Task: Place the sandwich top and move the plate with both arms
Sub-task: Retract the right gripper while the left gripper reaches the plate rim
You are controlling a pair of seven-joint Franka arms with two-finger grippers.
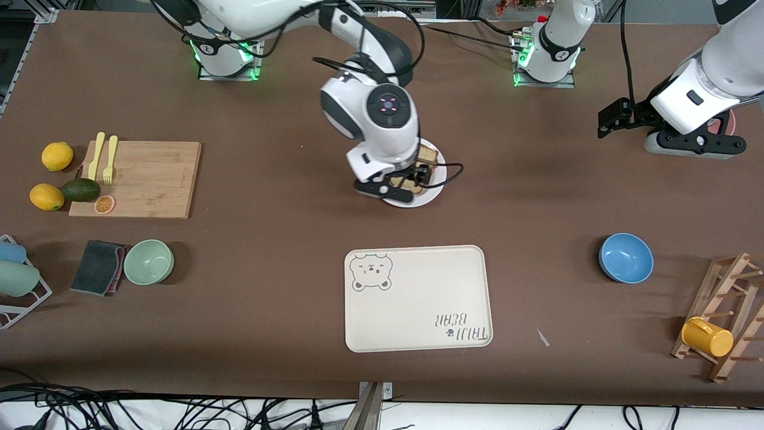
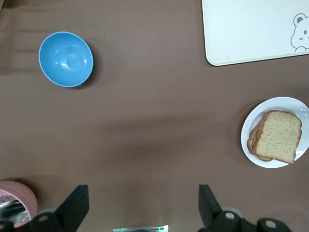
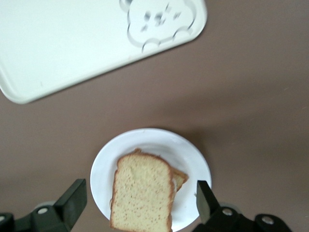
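The first half of the task looks done: the sandwich top (image 3: 143,191) lies flat on the stack of bread on the plate (image 3: 104,166), slightly skewed over the slice beneath, and nothing grips it. What is left, by my judgement, is the two-arm move of the plate, which sits on the bare brown surface (image 1: 268,251) near the middle, farther from the front camera than the cream tray (image 1: 418,298) with its bear drawing; the tray may be where it is meant to go.

The right gripper (image 3: 137,203) is moving high above the plate with its fingers spread wide to either side of the sandwich, holding nothing. The left gripper (image 2: 142,205) waits over the left arm's end of the surface, fingers wide and empty, well apart from the plate.

Around them lie a wooden cutting board (image 1: 143,179) with yellow cutlery, lemons and an avocado beside it, a green bowl (image 1: 148,261), a blue bowl (image 1: 625,257), and a wooden rack (image 1: 725,316) carrying a yellow cup (image 1: 707,337). Cables trail along the near edge.
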